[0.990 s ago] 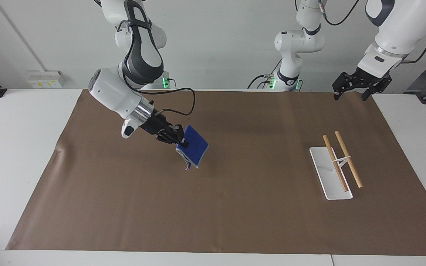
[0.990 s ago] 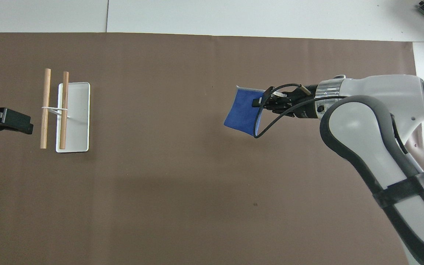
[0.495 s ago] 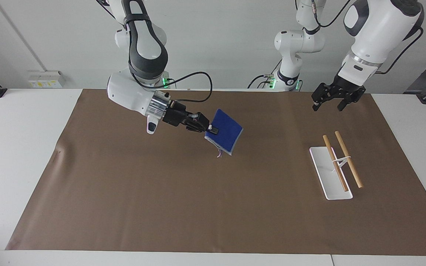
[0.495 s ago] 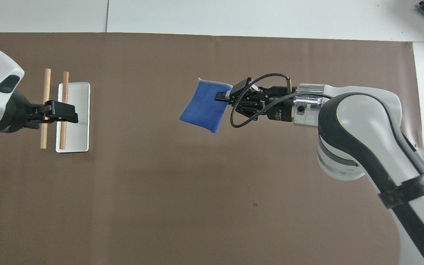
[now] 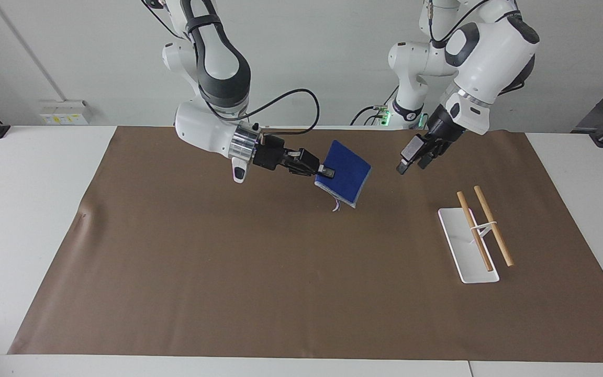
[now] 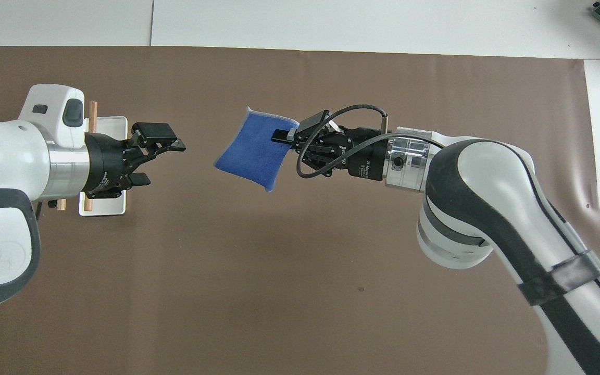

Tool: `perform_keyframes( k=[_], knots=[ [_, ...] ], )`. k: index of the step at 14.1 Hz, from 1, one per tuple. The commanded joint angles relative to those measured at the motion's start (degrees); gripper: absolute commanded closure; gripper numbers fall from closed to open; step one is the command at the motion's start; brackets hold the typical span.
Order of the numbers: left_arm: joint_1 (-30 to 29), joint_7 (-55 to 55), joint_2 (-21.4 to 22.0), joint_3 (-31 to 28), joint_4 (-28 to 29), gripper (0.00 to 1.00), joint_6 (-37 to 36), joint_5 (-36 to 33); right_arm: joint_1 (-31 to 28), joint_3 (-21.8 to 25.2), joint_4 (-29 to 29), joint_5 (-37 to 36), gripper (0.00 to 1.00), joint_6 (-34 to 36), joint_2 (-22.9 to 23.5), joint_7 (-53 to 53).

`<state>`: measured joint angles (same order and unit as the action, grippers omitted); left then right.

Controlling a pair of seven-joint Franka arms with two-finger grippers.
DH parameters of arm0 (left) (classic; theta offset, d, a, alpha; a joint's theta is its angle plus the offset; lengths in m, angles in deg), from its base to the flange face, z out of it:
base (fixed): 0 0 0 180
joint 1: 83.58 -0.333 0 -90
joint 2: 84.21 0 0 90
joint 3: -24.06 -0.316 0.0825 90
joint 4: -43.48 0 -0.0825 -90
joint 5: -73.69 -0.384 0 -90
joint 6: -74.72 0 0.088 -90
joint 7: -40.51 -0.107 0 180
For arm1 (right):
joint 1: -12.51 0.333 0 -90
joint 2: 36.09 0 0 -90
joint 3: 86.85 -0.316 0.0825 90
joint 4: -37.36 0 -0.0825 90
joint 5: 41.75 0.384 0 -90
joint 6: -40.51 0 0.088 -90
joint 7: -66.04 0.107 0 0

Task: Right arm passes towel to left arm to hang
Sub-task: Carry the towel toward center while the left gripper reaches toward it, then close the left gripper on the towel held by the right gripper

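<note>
Facing, right gripper [image 5: 322, 170]: pinching the towel [image 5: 347, 176] by one edge, held up over the mat [image 5: 259, 272]; cloth hangs tilted
Facing, left gripper [image 5: 411, 157]: in the air just beside the towel, apart from it
Facing, rack [image 5: 468, 246]: toward the left arm's end
Overhead, left gripper [image 6: 167, 156]: fingers spread, pointing at the towel [image 6: 250, 153]; gap between
Overhead, right gripper [image 6: 284, 138]: clamped on the towel's edge
</note>
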<state>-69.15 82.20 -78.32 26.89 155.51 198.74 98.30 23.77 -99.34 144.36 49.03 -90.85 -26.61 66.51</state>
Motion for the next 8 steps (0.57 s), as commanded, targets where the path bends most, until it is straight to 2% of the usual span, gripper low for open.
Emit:
perform_keyframes(
  k=[1,4,8],
  knots=[
    [3.1,7.6,2.3,-0.8,4.7,0.0,7.8,6.0,-0.1,-0.4,0.4,1.8,1.0,-1.3,-0.7,-1.1],
    [8.8,16.2,2.5,-0.8,8.4,0.0,19.5,8.4,0.0,-0.4,0.7,1.7,1.0,-2.2,-0.8,-1.3],
    [14.6,28.4,1.9,-0.8,10.7,0.0,29.6,10.9,1.0,-0.4,0.6,1.6,1.0,-3.3,-0.7,-1.3]
  ],
)
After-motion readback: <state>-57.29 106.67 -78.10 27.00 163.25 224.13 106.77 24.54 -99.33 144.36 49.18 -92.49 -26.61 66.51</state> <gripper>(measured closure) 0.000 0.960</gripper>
